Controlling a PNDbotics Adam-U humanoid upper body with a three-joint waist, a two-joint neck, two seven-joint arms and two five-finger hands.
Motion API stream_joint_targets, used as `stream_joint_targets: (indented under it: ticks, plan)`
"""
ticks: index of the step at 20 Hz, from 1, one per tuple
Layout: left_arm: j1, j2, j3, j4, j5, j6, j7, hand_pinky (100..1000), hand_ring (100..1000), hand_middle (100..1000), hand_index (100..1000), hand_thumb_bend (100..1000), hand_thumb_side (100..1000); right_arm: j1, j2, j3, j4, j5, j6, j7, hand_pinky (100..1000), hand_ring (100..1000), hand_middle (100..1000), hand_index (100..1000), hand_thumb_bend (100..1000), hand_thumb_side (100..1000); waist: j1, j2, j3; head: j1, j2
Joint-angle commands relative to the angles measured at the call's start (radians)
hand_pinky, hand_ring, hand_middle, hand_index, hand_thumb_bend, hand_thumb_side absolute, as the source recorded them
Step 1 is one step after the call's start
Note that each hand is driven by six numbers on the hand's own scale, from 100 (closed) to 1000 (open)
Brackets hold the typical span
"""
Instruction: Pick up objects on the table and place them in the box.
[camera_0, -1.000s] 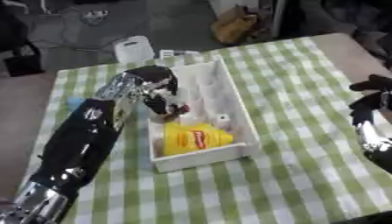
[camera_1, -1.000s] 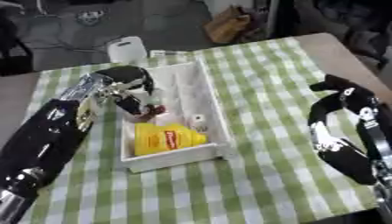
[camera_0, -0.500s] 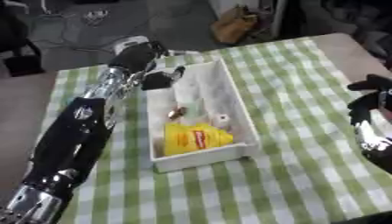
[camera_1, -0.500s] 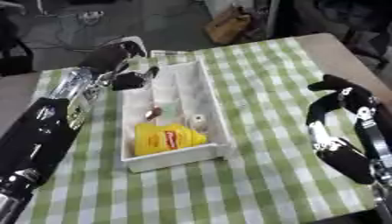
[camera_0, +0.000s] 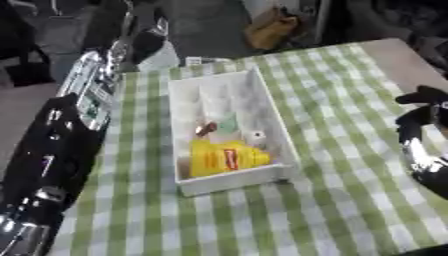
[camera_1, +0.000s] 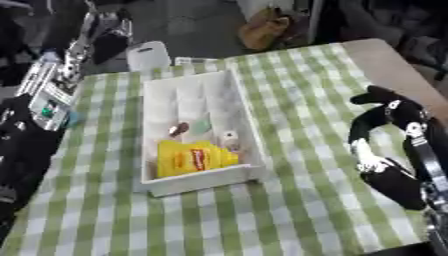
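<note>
A white box (camera_0: 267, 117) stands in the middle of the green checked table. Inside it lie a yellow mustard bottle, a small reddish-brown piece (camera_0: 206, 129), a pale green piece (camera_0: 229, 122) and a small white cylinder (camera_0: 255, 135). My left arm runs up the left side, and my left hand (camera_1: 103, 32) is at the table's far left edge, just left of and above a white object (camera_1: 149, 54) standing there. My right hand (camera_1: 385, 97) hangs at the right, fingers relaxed, holding nothing. A small blue thing (camera_1: 70, 118) peeks out beside my left arm.
The cloth ends at the far right, where the bare tan tabletop (camera_0: 394, 55) shows. A brown bag (camera_0: 267, 30) sits on the floor beyond the far edge. Checked cloth lies open between the box and my right hand.
My left hand has lifted out of the box and swung away to the far left edge near the white object. The reddish-brown piece stays in the box. The camera has shifted.
</note>
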Motion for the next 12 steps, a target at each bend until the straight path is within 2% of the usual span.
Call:
stream_joint_targets:
  ticks: [1, 5, 10, 12]
  plan:
    - [0.006, 0.051, 0.027, -0.025, 0.024, 0.028, 0.012, 761, 805, 769, 817, 100, 556, -0.005, -0.013, -0.011, -0.024, -0.006, 0.002, -0.004, 556, 603, 730, 946, 100, 536, -0.006, -0.025, 0.010, -0.002, 0.004]
    - [0.053, 0.070, 0.045, 0.033, -0.009, 0.080, -0.030, 769, 814, 784, 832, 100, 587, -0.007, -0.014, -0.011, -0.024, -0.007, 0.003, -0.003, 556, 602, 731, 946, 100, 538, -0.003, -0.024, 0.018, 0.009, 0.008]
    - [0.082, 0.072, 0.081, 0.068, -0.045, 0.135, -0.088, 768, 814, 783, 834, 100, 619, -0.008, -0.013, -0.011, -0.024, -0.002, 0.006, -0.002, 555, 601, 730, 946, 100, 546, 0.003, -0.017, 0.020, 0.062, 0.017]
    - [0.087, 0.073, 0.086, 0.065, -0.050, 0.143, -0.099, 766, 813, 780, 833, 100, 621, -0.009, -0.012, -0.010, -0.024, -0.001, 0.007, -0.002, 555, 601, 731, 946, 100, 546, 0.004, -0.015, 0.021, 0.070, 0.019]
